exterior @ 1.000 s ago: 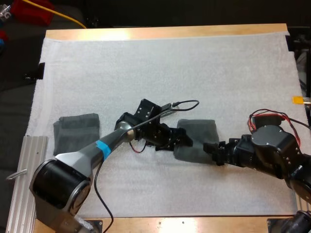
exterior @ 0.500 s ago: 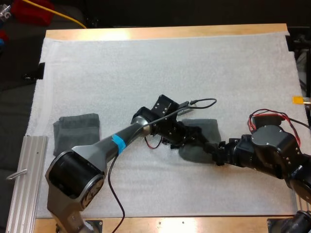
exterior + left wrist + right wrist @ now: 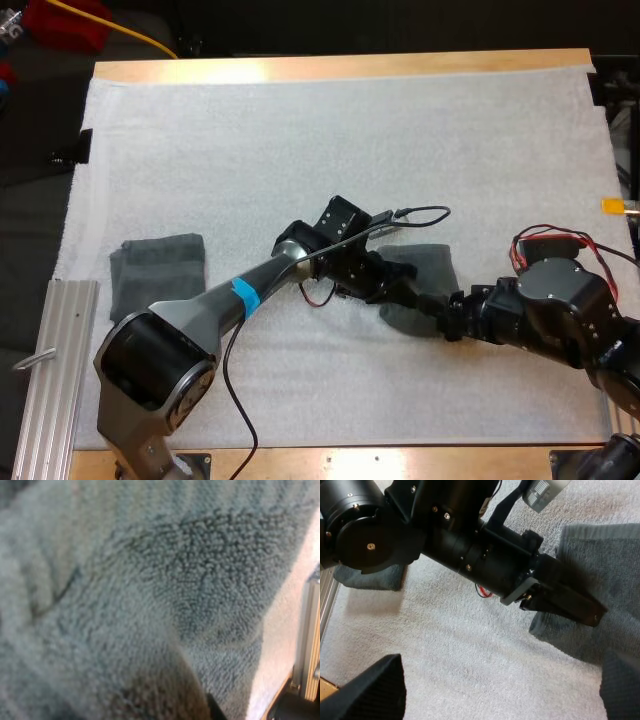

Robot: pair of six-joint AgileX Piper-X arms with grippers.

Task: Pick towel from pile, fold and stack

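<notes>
Far to the left of the left gripper [image 3: 398, 287], well apart from it, a folded towel [image 3: 157, 272] lies flat on the white mat [image 3: 330, 130], next to a metal rail [image 3: 48, 345] at the table's [image 3: 340, 68] left edge. In the right wrist view the same folded towel [image 3: 370, 577] shows behind the left arm's thick joint.

The left arm reaches across the mat, and its gripper is down on the middle of the second towel [image 3: 430, 265], which lies under it. In the left wrist view the grey-green pile of this towel [image 3: 150, 580] is right up against the camera, with a strip of mat and the rail [image 3: 312, 630] past the cloth's edge. This gripper is clamped on the cloth.

In the right wrist view the left gripper [image 3: 585, 612] reaches in over the towel's left edge.

The right gripper [image 3: 440, 303] hovers high above the towel's near right edge, well above the left gripper. Its own fingers [image 3: 375, 690] stand wide apart, clear of the cloth, so the right gripper [image 3: 505, 675] is spread and holds nothing; the towel lies well below it.
</notes>
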